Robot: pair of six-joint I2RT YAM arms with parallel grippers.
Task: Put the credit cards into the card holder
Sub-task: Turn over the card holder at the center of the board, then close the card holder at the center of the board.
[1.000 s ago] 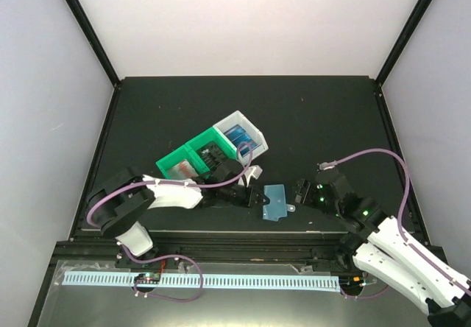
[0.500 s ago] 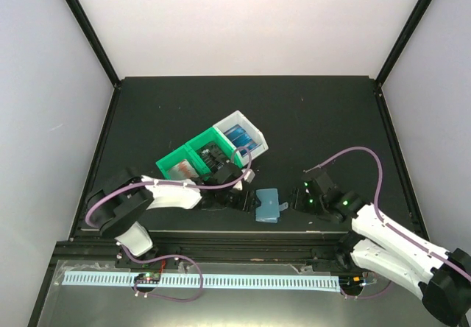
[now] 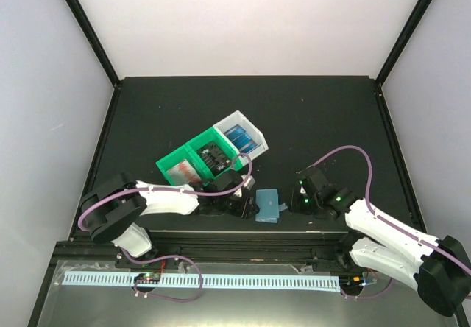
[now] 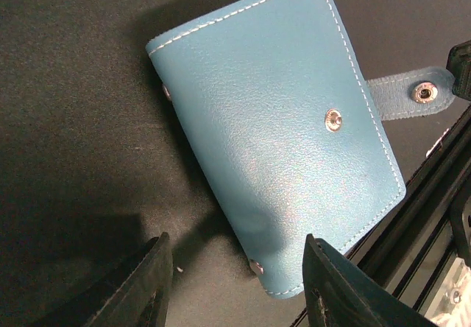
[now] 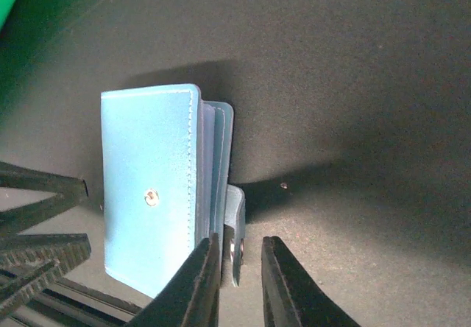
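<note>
The card holder (image 4: 272, 128) is a flat rectangular wallet of teal, finely grained leather-like material with pale stitching along its rounded-cornered edge. It lies closed on the matte black worktop (image 3: 316, 113), close to the near edge and about midway along it. One round metal snap stud (image 4: 333, 119) sits on its cover. A second is on the short strap tab (image 4: 412, 93), which sticks out from one long side, unfastened. In the right wrist view, thin layers show along the wallet's open side.

The left gripper (image 4: 235, 268) has its two dark, ribbed fingers spread wide apart, with one corner of the card holder lying between them and nothing gripped. The right gripper (image 5: 241, 247) has its fingers drawn near each other with a narrow gap. The tab lies in that gap against one finger, and a dark sliver shows between it and the other, so it is not clamped.

The credit cards wait in three open plastic compartments set in a slanted row toward the middle of the worktop, well apart from the wallet. Red-and-white cards (image 3: 184, 170) and black cards (image 3: 213, 156) fill the two cells of the green bin (image 3: 166, 163). Blue cards (image 3: 239, 137) sit in the single white bin (image 3: 255, 129). How many cards are in each stack cannot be told.
</note>
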